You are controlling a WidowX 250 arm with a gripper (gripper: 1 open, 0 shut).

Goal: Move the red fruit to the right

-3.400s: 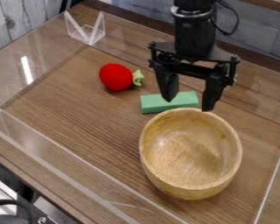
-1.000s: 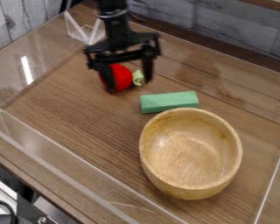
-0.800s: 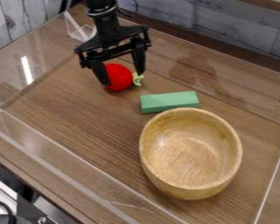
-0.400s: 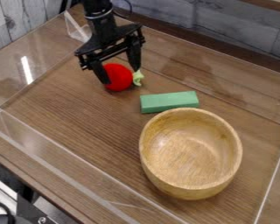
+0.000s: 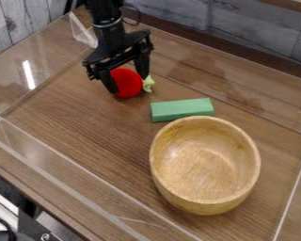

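Far left: clear plastic wall (image 5: 27, 75) edging the brown wood-grain table (image 5: 78, 141). Upper left of centre: black two-fingered gripper (image 5: 120, 75) pointing down, jaws spread wide, straddling the small round red fruit (image 5: 123, 82), one finger on each side; contact impossible to tell, nothing clenched. Fruit resting on the table, green leafy tip toward the right. Just right of it: flat green rectangular block (image 5: 182, 109). Lower right: large round wooden bowl (image 5: 205, 164), near the block.

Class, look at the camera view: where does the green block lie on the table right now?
The green block lies flat near the middle of the wooden table, just behind the wooden bowl and right of the red fruit.
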